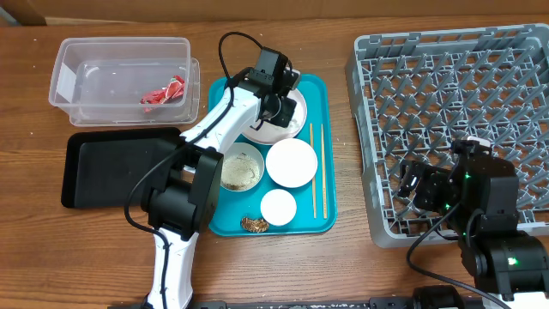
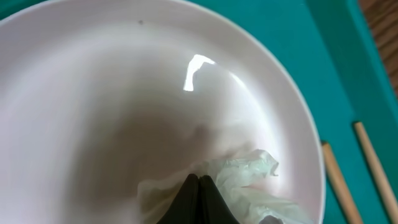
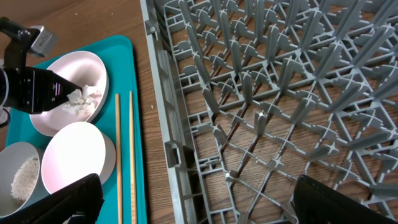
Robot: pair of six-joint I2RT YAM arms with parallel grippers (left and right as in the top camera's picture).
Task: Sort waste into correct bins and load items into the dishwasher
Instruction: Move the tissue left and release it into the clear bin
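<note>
Left gripper (image 2: 198, 188) tips pressed together, seemingly pinching the tissue wad (image 2: 249, 177) inside the dish (image 2: 93, 93); soft, featherlight, best gripped mid-bulk.

We see a white tissue wad (image 2: 249, 177) at the black left gripper (image 2: 199, 183), in a pale pink-white dish (image 2: 93, 112). Teal tray (image 2: 280, 31) under it, tan chopsticks (image 3: 117, 155) just beside. Grey rack (image 1: 446, 103) far off w/ a grid pattern.
</note>
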